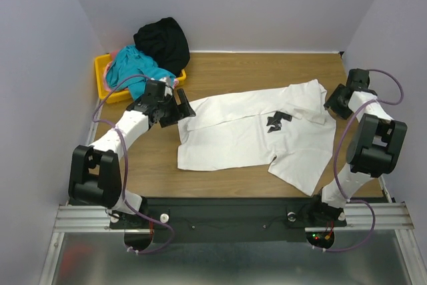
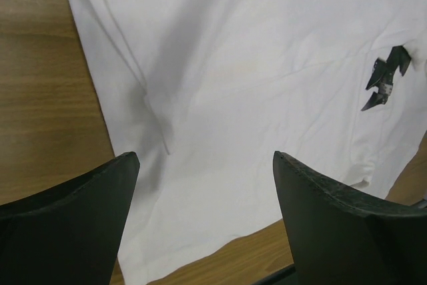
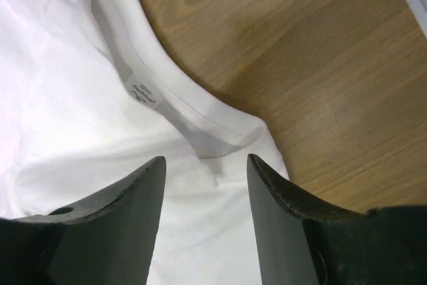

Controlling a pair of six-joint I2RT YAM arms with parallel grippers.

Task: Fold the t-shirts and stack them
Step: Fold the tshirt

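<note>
At the near edge of the worktop (image 1: 153, 158) the two arm bases sit side by side, and both arms reach forward over the wood. Just beyond the bases a white t-shirt (image 1: 240, 135) lies with its far side folded over toward the near side across the middle of the worktop, lengthwise from left to right, with one sleeve pointing back toward the near right. A small black graphic (image 1: 277, 121) marks the fabric a little right of centre; it also shows at the right edge of the left wrist view (image 2: 385, 78).

The left end effector (image 1: 181, 106) is at the shirt's left end. In its wrist view it (image 2: 203, 158) stands wide open, with smooth white cloth and a strip of bare wood visible between the fingers, and it holds nothing.

The right end effector (image 1: 331, 101) is at the shirt's right end, over the neckline. In its wrist view it (image 3: 205, 159) is partly open, the gap narrower than on the left, with the ribbed collar (image 3: 173, 91) and its small sewn label (image 3: 143, 93) lying just ahead of the fingertips. No fabric is pinched; whether the fingertips touch the cloth cannot be told.

In the far left corner a yellow bin (image 1: 101, 75) holds a heap of clothes: a teal garment (image 1: 133, 68), a bit of pink garment (image 1: 120, 53), and a black garment (image 1: 162, 43) piled at the back.
</note>
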